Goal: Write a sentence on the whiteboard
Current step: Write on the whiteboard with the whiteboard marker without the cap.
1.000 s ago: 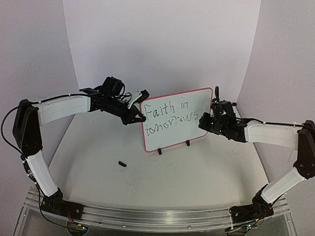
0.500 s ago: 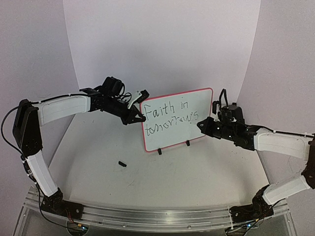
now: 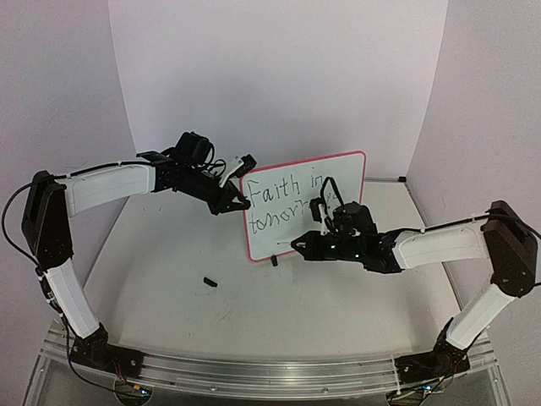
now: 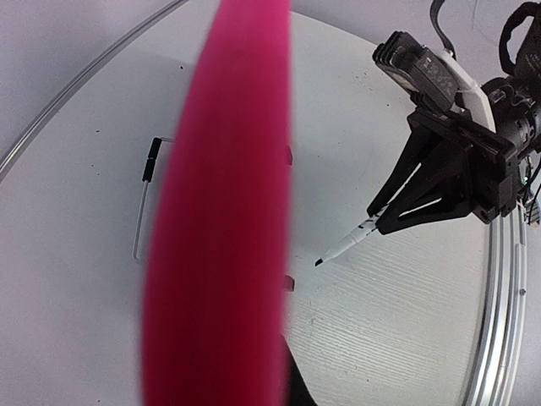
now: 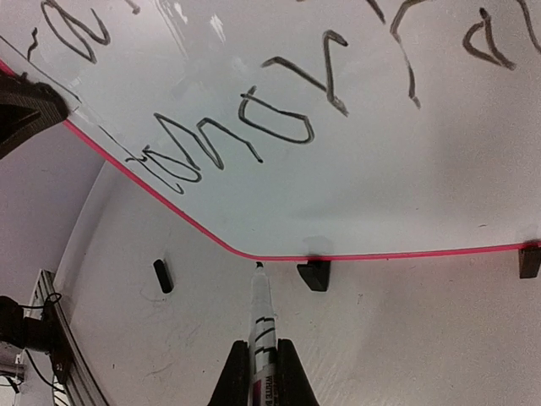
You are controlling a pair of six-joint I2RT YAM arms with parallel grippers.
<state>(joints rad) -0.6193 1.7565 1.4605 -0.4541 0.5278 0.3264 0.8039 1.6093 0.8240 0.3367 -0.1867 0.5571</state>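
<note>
Whiteboard [image 3: 267, 240]: upright on table [image 3: 169, 288] on two black feet [image 5: 314, 275], sentence [image 3: 272, 194] at two lines. Judged light, stiff, slick-faced, easily tipped; best held by the pink frame edge. Left gripper [image 3: 237, 202] clamped on its left edge. Right gripper [image 3: 299, 245] closed around marker [image 5: 261, 320], tip near bottom-left corner.

Right arm [image 3: 427, 245] with marker [image 5: 260, 326], once at right edge of whiteboard [image 3: 342, 173], now low before its bottom-left corner.

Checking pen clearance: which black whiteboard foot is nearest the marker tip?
The foot by the frame's rounded corner, right beside the marker tip; the other foot stands far along it.
</note>
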